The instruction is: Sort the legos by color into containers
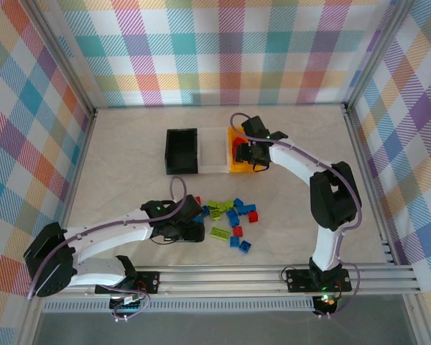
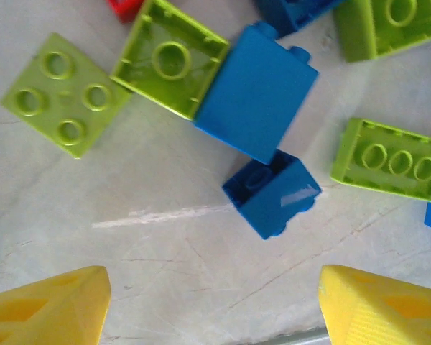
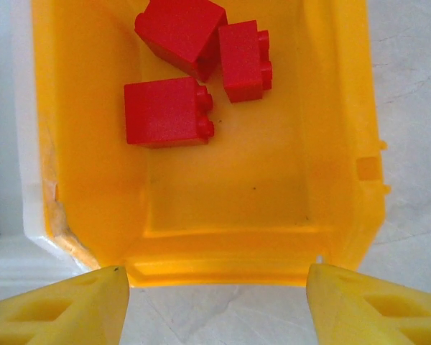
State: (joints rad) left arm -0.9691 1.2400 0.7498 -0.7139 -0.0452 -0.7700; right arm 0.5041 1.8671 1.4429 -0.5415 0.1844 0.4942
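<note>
Sorting midway: released right claw [image 3: 214, 267] hangs over the far orange bin [image 3: 330, 108] holding three red legos [image 3: 169, 111]; left claw [image 2: 212, 272], spread and empty, must next drop onto the near blue lego [image 2: 273, 192]

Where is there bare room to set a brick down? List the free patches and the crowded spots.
Free: the end of the orange bin away from its three red bricks; the table left of the black bin; the strip between that bin and the brick pile. Crowded: that pile, beside the left gripper.
</note>
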